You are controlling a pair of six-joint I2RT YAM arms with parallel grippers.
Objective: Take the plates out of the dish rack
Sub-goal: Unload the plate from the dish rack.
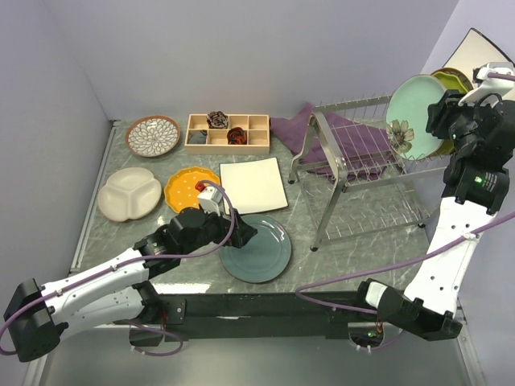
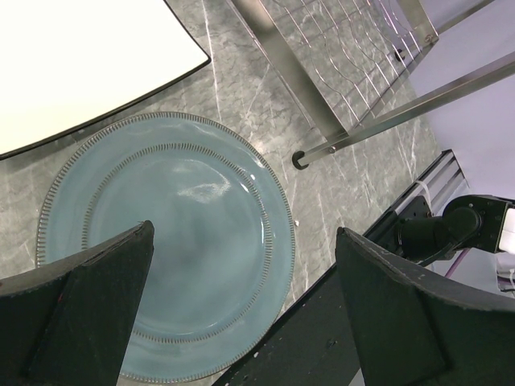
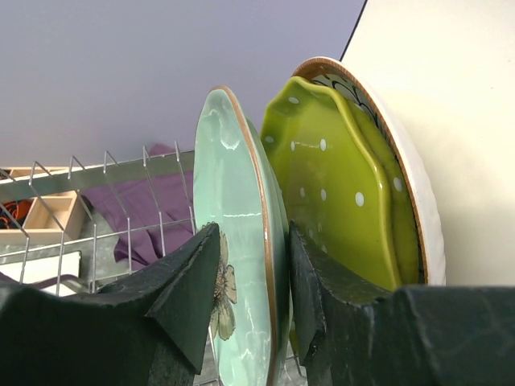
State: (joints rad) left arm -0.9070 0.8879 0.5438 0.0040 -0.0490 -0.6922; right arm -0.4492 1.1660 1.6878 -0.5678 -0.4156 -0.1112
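Right gripper [image 3: 252, 241] straddles the pale green plate [image 3: 233, 161] (clamped? cannot tell); next squeeze, lift off dish rack [image 3: 105, 173]

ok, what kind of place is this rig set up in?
Probably a lab test cell staged as a dish station, not a real kitchen. Bare lilac walls box in a marble-look table, with a dish rack and loose plates on it.
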